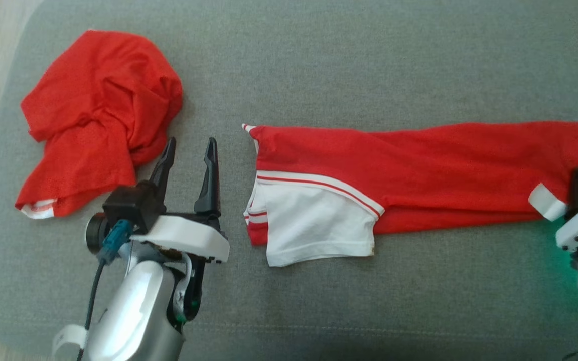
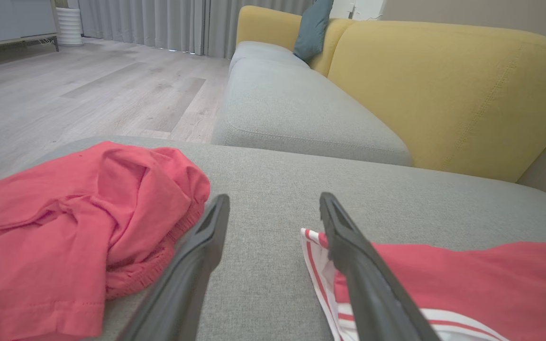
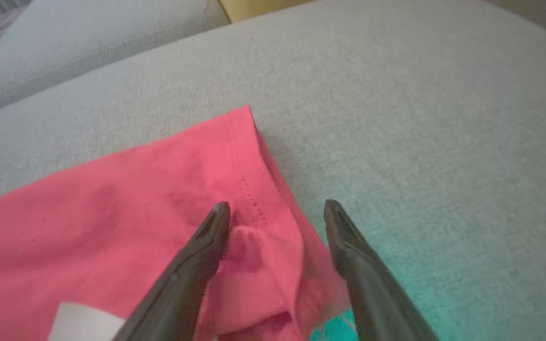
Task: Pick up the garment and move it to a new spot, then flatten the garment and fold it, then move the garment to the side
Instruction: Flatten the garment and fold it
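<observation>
garment [image 1: 419, 175]: lies long, left to right
left end effector [image 1: 191, 141]: apart, beside left end
right end effector [image 3: 277, 204]: apart, at right end

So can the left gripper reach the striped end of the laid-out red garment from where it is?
Probably yes: the left gripper is open, beside that end of the laid-out garment, with bare grey cushion between them.
</observation>
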